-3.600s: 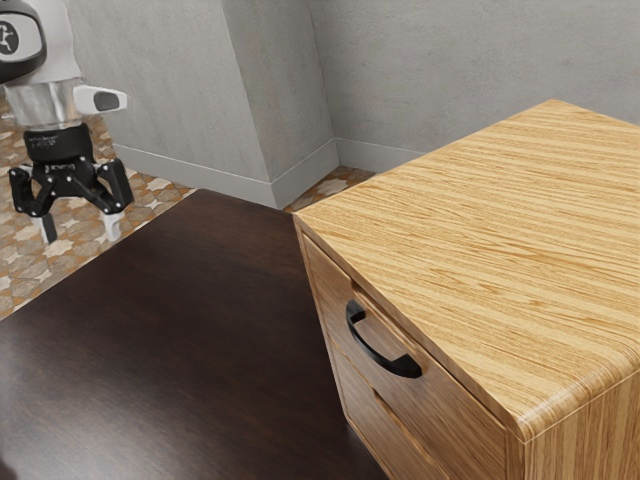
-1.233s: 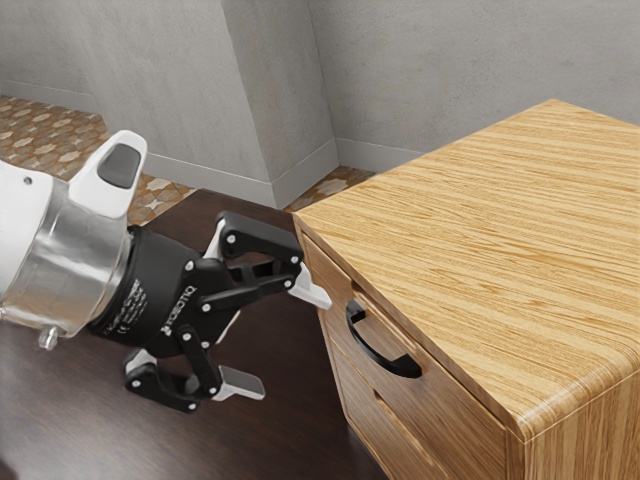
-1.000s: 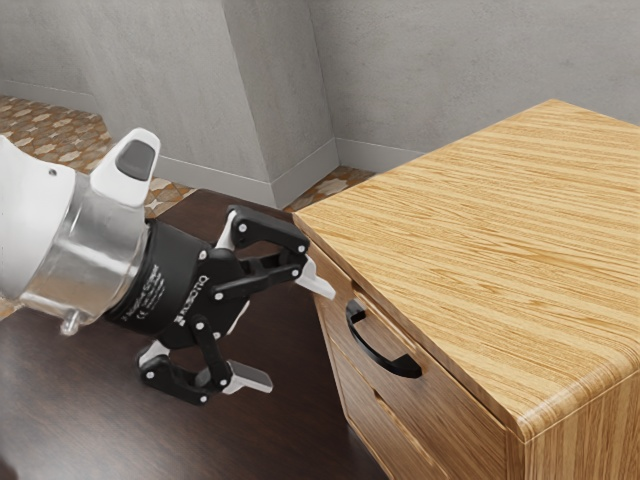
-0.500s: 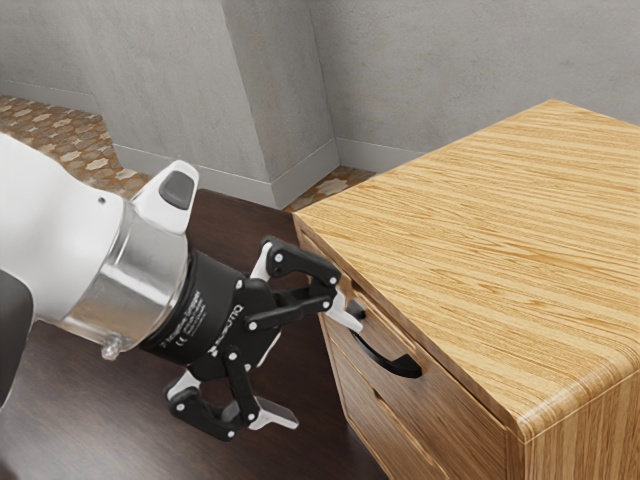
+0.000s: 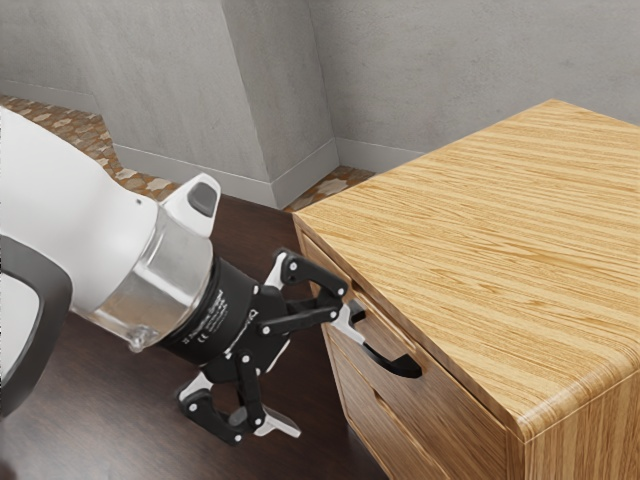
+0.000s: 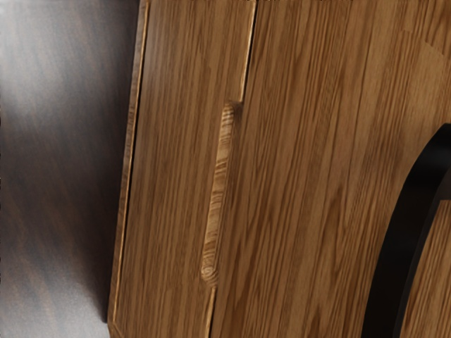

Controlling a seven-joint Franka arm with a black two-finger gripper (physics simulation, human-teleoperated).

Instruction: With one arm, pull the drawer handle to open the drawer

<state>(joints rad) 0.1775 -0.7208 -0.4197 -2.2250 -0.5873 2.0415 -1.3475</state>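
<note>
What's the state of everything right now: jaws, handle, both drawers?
Top drawer: shut, front flush with the cabinet.
Lower drawer: shut.
Handle: not yet clasped.
Jaws: open wide; upper fingertip at the handle's end, contact unclear.

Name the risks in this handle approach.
The open black two-finger gripper is off-centre: its upper finger sits by the upper-left end of the black curved handle, so closing may catch only the tip and slip. Its lower finger hangs low and could bump the lower drawer front of the wooden cabinet.
</note>
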